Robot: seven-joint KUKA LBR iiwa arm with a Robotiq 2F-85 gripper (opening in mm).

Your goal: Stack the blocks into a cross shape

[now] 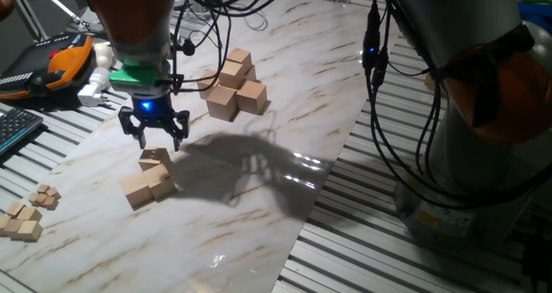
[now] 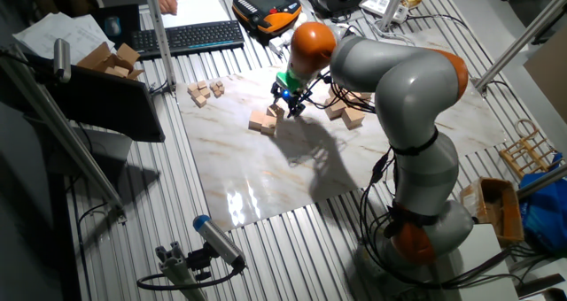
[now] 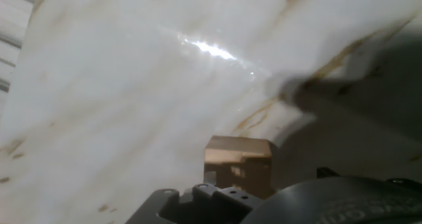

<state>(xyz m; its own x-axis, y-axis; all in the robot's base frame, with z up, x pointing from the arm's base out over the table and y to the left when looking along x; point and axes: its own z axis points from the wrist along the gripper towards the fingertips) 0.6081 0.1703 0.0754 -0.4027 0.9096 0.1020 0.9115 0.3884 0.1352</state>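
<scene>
Gripper (image 1: pixel 154 134) fingers spread, holding nothing; small group of blocks (image 1: pixel 149 180) sits just below the fingertips, spare pile (image 1: pixel 233 88) well off to one side; centre your fingers over the top cube, descend square before closing

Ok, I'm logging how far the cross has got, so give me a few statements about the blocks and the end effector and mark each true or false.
1. The end effector hangs directly above the small group of blocks near the table's front. True.
2. A second pile of blocks lies farther back on the marble board. True.
3. The end effector is carrying a block. False: nothing shows between its fingers.
4. All the blocks are gathered into one finished cross. False: they lie in two separate groups.
5. Tinier cubes sit on the marble board near its corner. True.
</scene>
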